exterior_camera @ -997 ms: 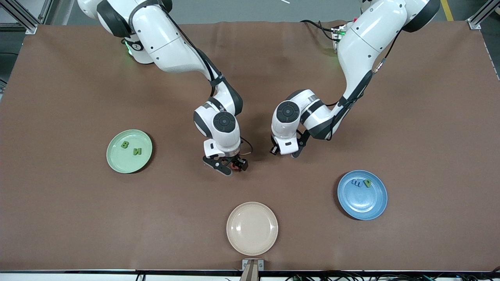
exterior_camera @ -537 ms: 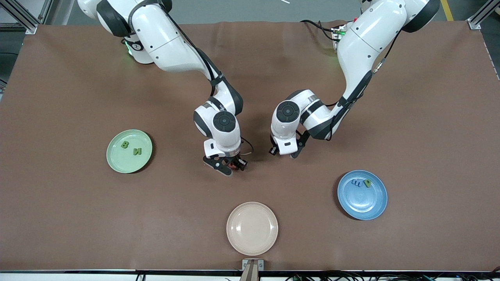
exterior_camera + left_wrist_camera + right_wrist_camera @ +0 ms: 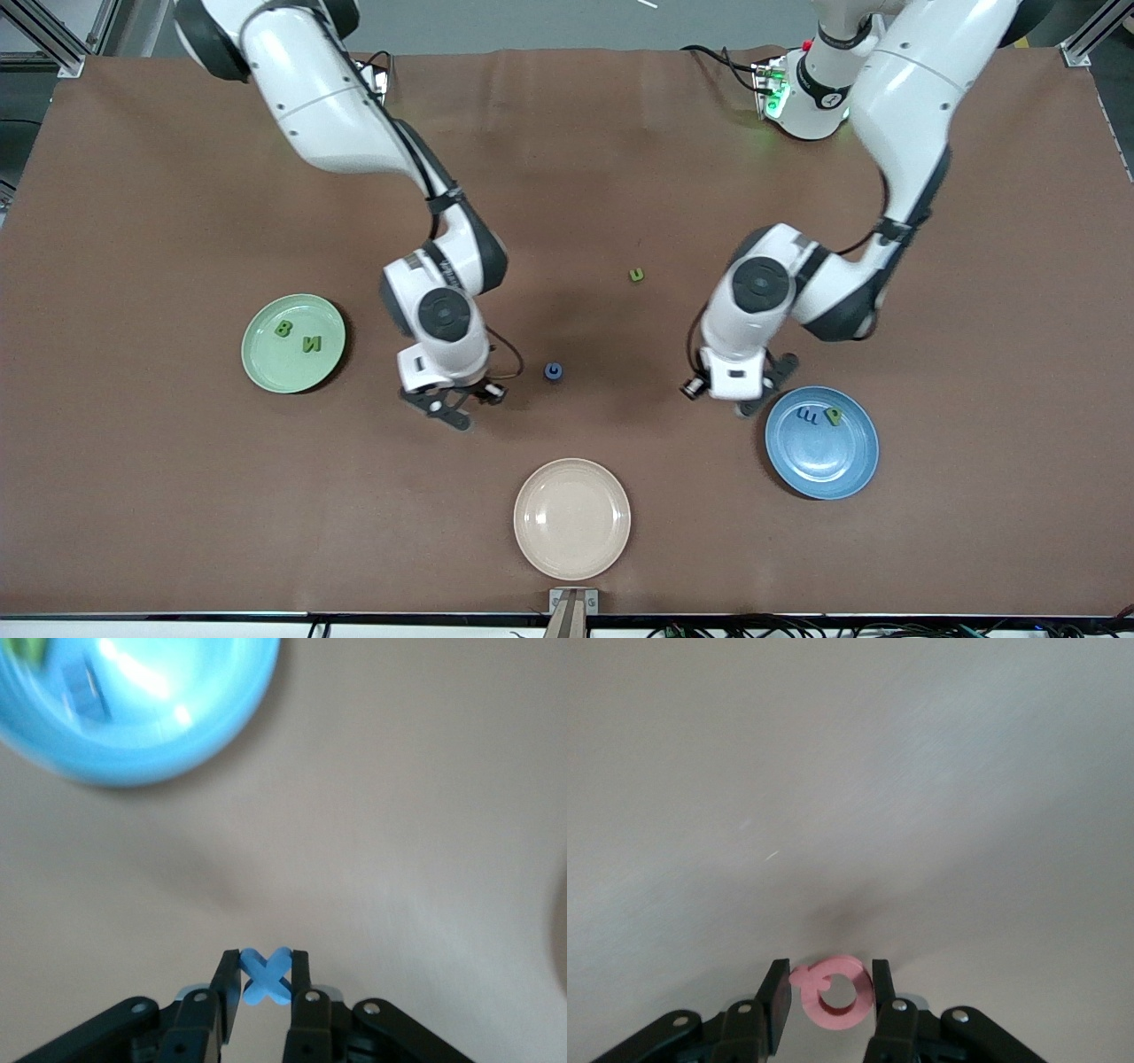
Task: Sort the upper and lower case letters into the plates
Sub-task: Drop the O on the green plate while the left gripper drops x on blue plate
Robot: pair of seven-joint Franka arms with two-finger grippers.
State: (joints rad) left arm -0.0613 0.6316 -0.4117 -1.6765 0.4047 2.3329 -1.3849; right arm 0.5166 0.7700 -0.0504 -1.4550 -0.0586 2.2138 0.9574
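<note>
The left gripper (image 3: pixel 264 979) pinches a blue X letter (image 3: pixel 266 974) over bare table, just off the blue plate (image 3: pixel 842 456) at about its ten o'clock. The right gripper (image 3: pixel 829 992) is clamped on a pink round letter (image 3: pixel 833 992) over the table between the pale green plate (image 3: pixel 266 359) and a small blue letter (image 3: pixel 554 371). A green letter (image 3: pixel 636 276) lies near table centre. The cream plate (image 3: pixel 572 518) sits at six o'clock, nearest the front camera.

Both arms reach down over table; left end effector (image 3: pixel 266 979) and right end effector (image 3: pixel 829 992) clamped.
</note>
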